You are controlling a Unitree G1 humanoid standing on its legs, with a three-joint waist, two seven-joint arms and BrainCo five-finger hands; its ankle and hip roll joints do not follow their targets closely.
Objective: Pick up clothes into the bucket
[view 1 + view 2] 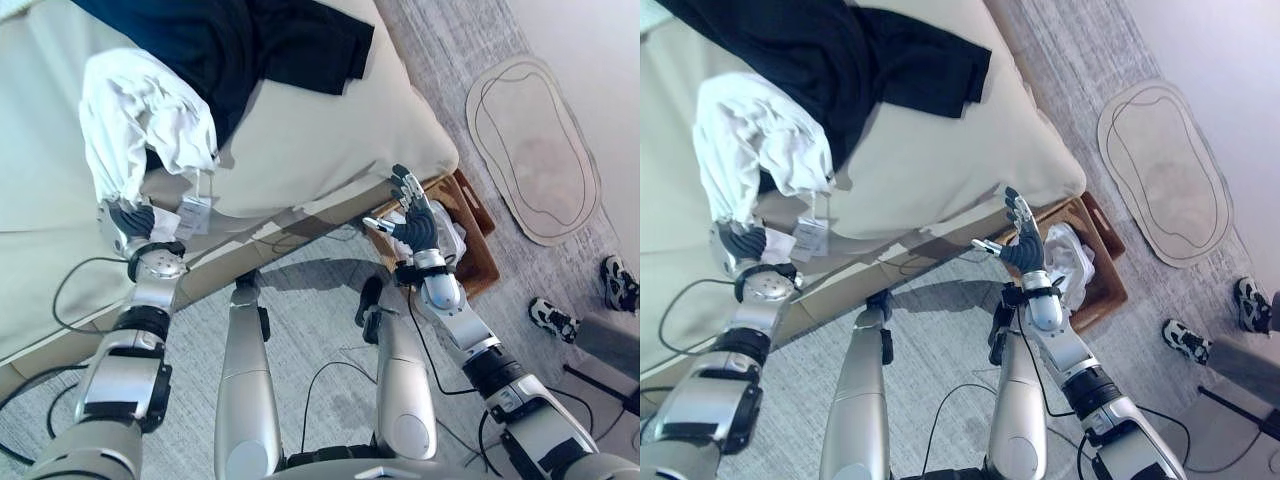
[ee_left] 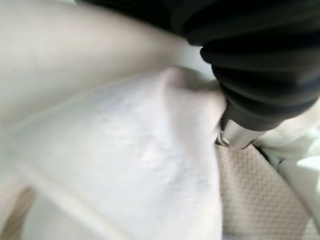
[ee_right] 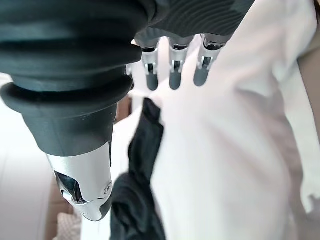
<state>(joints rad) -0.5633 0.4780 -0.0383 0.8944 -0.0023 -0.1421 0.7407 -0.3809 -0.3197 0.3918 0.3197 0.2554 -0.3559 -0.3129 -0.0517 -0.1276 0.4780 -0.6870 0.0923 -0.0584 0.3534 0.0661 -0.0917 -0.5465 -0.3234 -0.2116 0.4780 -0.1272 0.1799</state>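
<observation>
A white garment (image 1: 140, 125) is bunched near the bed's (image 1: 320, 150) front edge, its lower end gathered down into the left robot hand (image 1: 128, 222), which sits right at that edge. The hand's dark-tipped fingers are curled up into the cloth, gripping it, and a paper tag (image 1: 192, 215) hangs from the garment just beside the hand. In the left wrist view the white cloth (image 2: 125, 150) lies pressed against the ribbed cover, with the bed's beige cover showing past it.

A black garment (image 1: 240, 45) is spread over the bed toward its far edge, one part running under and behind the white one, a sleeve lying out toward the bed's right side.

The right robot hand (image 1: 412, 218) is held off the bed's front right corner, above a brown basket (image 1: 478, 262) that stands on the floor against that corner. Its fingers are straight and spread, thumb out to the side, holding nothing. White cloth (image 1: 1070, 262) already lies in the basket, just past the hand. In the right wrist view the straight fingers (image 3: 172, 70) point at white cloth with a strip of black cloth (image 3: 142, 165) lying beside it.

A pale oval rug (image 1: 530, 150) lies on the floor well right of the bed, and a pair of shoes (image 1: 585, 300) is near the right edge of the view.
</observation>
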